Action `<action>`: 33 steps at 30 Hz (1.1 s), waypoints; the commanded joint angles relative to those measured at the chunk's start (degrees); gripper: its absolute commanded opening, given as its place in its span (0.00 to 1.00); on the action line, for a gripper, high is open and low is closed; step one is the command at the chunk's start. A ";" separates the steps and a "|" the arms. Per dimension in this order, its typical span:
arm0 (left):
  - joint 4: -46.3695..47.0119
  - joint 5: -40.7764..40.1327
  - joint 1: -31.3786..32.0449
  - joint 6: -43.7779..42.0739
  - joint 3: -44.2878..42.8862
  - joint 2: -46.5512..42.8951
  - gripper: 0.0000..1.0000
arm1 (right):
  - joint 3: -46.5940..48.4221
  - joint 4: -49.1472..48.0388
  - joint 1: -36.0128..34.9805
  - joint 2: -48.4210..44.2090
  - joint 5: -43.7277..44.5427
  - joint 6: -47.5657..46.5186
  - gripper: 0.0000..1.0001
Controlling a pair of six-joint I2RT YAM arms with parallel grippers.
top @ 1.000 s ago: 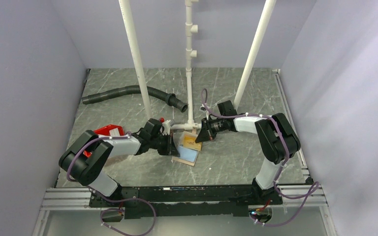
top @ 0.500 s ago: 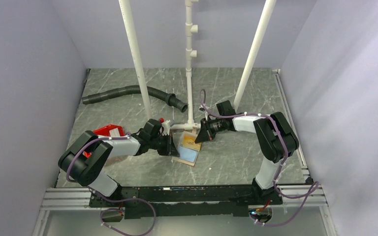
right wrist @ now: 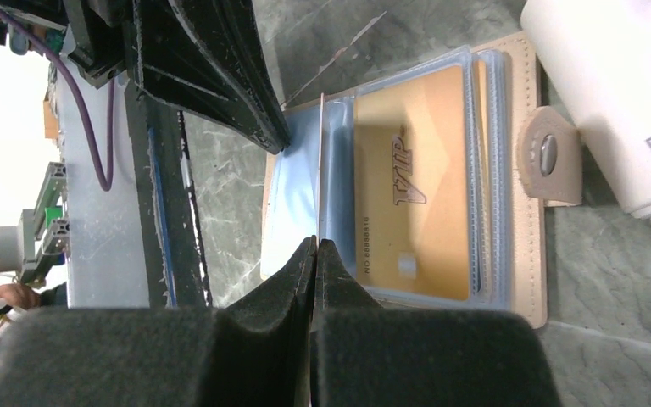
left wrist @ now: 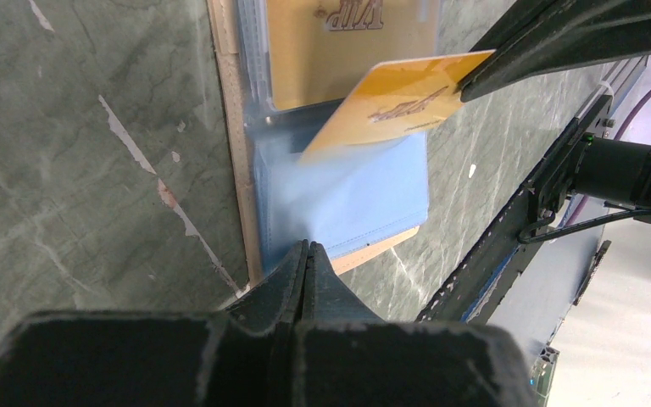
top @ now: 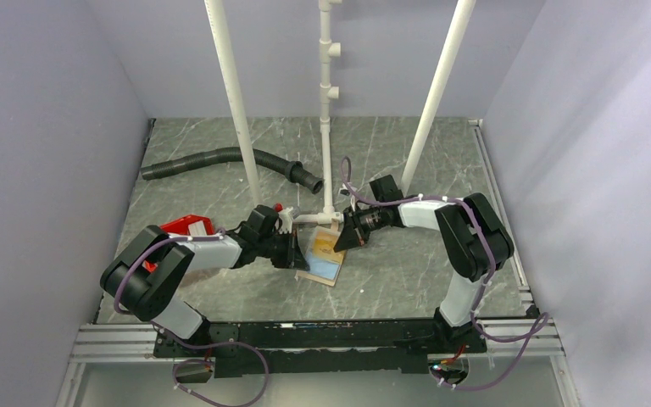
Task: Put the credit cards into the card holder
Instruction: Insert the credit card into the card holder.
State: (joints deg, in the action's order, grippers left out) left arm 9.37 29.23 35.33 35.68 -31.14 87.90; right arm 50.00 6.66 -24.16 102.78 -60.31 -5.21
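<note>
The card holder (top: 325,270) lies open on the table, tan outside and pale blue inside, with clear sleeves; its snap tab (right wrist: 549,157) points to the white pipe. One gold VIP card (right wrist: 411,203) sits in a sleeve. My right gripper (top: 340,241) is shut on a second gold credit card (left wrist: 390,102), seen edge-on in the right wrist view (right wrist: 317,178). The card tilts down with its lower corner at the clear sleeve over the blue panel (left wrist: 347,199). My left gripper (left wrist: 308,247) is shut, its tip resting on the blue panel's near edge; it also shows in the top view (top: 297,252).
A red bin (top: 188,225) sits behind the left arm. A black hose (top: 229,158) lies at the back left. White PVC pipes (top: 328,127) stand at the back, and a horizontal pipe end (right wrist: 619,102) lies right beside the holder's tab.
My right gripper has moved a little toward the front with the gold card, closer over the open holder. The left gripper has stayed on the holder.
</note>
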 commanded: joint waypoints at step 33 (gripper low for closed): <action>-4.06 -0.31 0.09 -3.84 1.65 -0.30 0.00 | 17.82 21.67 -0.36 6.28 1.79 -16.54 0.00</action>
State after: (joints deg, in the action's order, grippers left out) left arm 8.80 29.61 35.33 34.09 -31.14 87.50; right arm 64.64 26.55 -25.26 111.53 -61.47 -21.85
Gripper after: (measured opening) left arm 0.012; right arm 0.007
